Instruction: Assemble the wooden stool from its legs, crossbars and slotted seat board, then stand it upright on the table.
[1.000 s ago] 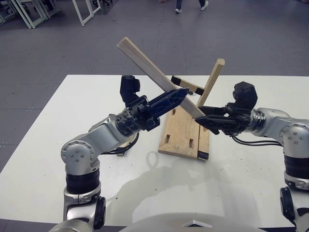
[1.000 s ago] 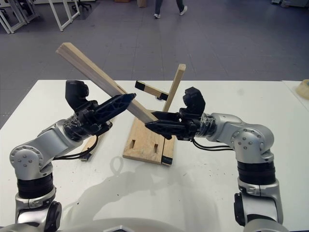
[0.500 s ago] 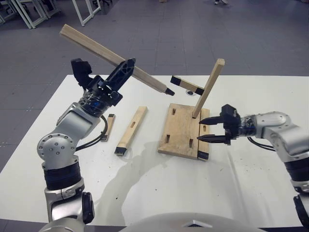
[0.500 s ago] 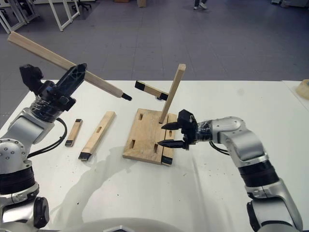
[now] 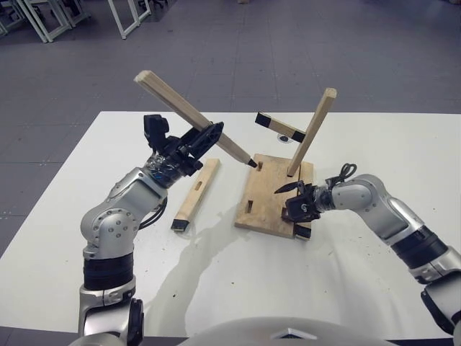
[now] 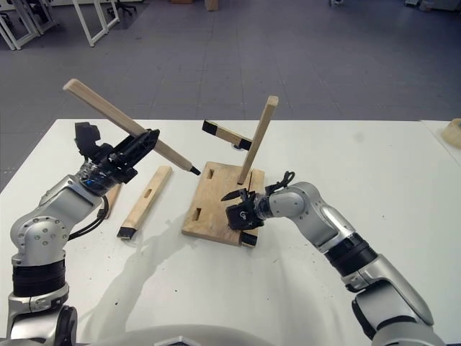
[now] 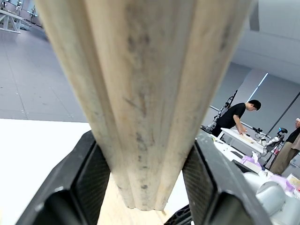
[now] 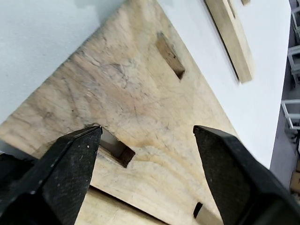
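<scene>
Clamping a leg [image 5: 173, 101] mid-length, L gripper [image 5: 196, 143] holds it slanted, dark tip just beside the far-left slot [image 5: 260, 165] of the seat board [image 5: 268, 205], which lies flat on the table [image 5: 79, 238]. R gripper [image 5: 289, 203] hangs partly open over the board's near-right corner, nothing in it. Risks: leg angle looks too shallow, so tip may jam or skid; board isn't pinned, could slide; the standing leg [image 5: 311, 130] leans, so a knock may topple it.
</scene>
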`<state>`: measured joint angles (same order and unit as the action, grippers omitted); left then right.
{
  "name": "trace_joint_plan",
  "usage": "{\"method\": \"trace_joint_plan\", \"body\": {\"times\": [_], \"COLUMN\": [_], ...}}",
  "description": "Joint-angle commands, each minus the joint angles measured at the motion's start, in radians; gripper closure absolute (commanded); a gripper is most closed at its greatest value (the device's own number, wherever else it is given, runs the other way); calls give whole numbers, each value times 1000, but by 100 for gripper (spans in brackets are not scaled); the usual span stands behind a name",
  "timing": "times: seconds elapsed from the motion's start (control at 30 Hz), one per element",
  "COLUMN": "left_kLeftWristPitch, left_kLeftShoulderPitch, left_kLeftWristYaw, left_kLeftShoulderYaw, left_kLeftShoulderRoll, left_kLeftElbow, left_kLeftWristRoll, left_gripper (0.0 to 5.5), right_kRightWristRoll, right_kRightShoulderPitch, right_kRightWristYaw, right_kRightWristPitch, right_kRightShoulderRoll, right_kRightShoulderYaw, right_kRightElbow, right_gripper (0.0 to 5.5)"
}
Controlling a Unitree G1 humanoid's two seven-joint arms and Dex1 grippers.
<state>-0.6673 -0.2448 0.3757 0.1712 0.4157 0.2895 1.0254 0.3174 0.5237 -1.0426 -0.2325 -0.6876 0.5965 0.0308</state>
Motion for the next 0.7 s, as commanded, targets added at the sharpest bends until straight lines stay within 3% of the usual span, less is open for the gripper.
{"method": "trace_joint_plan", "body": {"times": [0.03,0.17,0.3,0.4,0.53,0.7], "left_kLeftWristPitch": [-11,-32,2,92,128,155], "left_kLeftShoulderPitch": [5,34,61,50,69,92], "left_kLeftWristYaw": [37,128,247,372,476,469], "left_kLeftShoulderYaw": [-13,-64,-113,-162,-195,-195], "left_kLeftShoulderRoll": [20,28,45,68,107,81], "left_kLeftElbow": [-6,4,3,-58,-83,-95], "left_kLeftWristRoll": [-49,-68,-124,-235,-307,-357], "left_gripper": [344,344,344,344,344,344], "right_kRightWristRoll": [-27,-187,-192,-114,-66,-43], "right_kRightShoulderPitch": [19,-6,8,78,115,98], "right_kRightWristYaw": [-122,-250,-311,-273,-224,-182], "right_kRightWristPitch": [-197,-373,-554,-702,-756,-754], "right_kRightShoulderRoll": [-28,-132,-236,-234,-203,-200], "right_kRightShoulderYaw": [65,49,28,9,-3,-11], "right_kRightElbow": [54,-5,19,153,229,238], "right_gripper": [188,188,188,188,188,188]}}
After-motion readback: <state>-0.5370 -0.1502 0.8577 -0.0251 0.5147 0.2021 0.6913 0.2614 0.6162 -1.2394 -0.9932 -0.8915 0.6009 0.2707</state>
